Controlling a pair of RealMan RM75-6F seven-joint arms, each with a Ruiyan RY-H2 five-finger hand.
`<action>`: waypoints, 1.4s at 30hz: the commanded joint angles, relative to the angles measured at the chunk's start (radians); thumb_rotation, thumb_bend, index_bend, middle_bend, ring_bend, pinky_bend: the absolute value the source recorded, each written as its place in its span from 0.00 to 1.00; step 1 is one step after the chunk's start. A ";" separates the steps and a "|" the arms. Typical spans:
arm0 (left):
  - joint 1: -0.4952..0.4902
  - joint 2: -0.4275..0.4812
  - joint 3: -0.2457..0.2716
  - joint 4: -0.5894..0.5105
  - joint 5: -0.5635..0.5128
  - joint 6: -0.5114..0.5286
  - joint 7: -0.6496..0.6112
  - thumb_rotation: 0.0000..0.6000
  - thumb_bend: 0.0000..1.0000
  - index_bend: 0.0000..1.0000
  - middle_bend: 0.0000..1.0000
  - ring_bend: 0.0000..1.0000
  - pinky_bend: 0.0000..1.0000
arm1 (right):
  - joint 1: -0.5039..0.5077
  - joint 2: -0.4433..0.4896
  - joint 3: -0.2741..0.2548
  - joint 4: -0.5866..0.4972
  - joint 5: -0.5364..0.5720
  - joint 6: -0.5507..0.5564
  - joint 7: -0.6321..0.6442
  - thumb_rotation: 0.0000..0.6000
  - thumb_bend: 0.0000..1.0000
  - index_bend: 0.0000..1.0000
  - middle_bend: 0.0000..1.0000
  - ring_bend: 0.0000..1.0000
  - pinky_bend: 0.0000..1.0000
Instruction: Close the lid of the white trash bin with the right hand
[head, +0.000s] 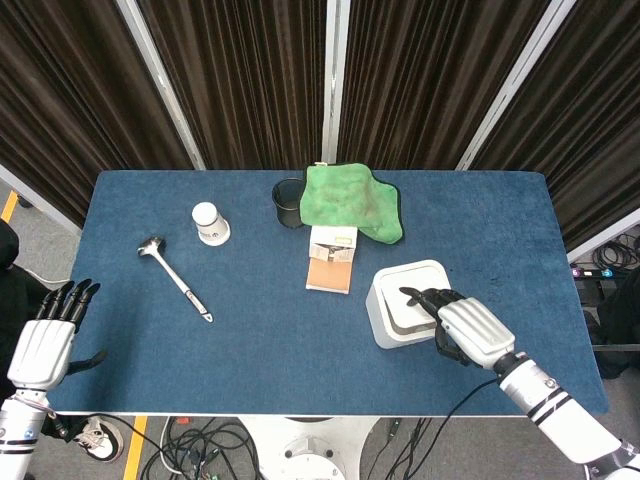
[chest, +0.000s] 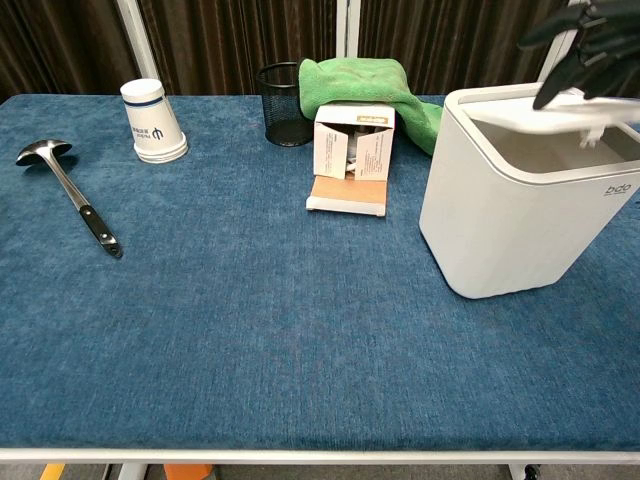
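Note:
The white trash bin (head: 395, 312) (chest: 520, 215) stands on the right side of the blue table. Its lid (head: 412, 290) (chest: 545, 112) lies almost flat over the opening, with a wide gap still showing at the front in the chest view. My right hand (head: 462, 331) (chest: 585, 48) rests its dark fingertips (head: 418, 298) on top of the lid, fingers spread and holding nothing. My left hand (head: 45, 340) hangs off the table's near left corner, fingers apart and empty; the chest view does not show it.
An open cardboard box (head: 331, 258) (chest: 352, 158) lies just left of the bin. Behind it are a green cloth (head: 350, 200) and a black mesh cup (head: 288, 202); a paper cup (head: 209, 222) stands well to the left of the box. A metal ladle (head: 178, 277) (chest: 68, 195) lies at the left.

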 joint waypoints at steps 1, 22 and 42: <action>0.000 0.000 0.001 -0.002 0.001 0.000 0.003 1.00 0.00 0.08 0.06 0.01 0.12 | -0.016 -0.013 -0.030 0.033 -0.041 0.003 0.049 1.00 1.00 0.00 0.23 0.14 0.19; 0.001 0.001 0.002 0.000 -0.002 -0.001 0.002 1.00 0.00 0.08 0.06 0.01 0.12 | 0.002 -0.081 -0.072 0.125 -0.064 -0.009 0.134 1.00 1.00 0.00 0.23 0.14 0.20; 0.011 -0.001 0.003 -0.003 0.003 0.019 -0.003 1.00 0.00 0.08 0.06 0.01 0.12 | -0.431 -0.255 -0.139 0.574 -0.128 0.672 0.062 1.00 1.00 0.00 0.21 0.13 0.12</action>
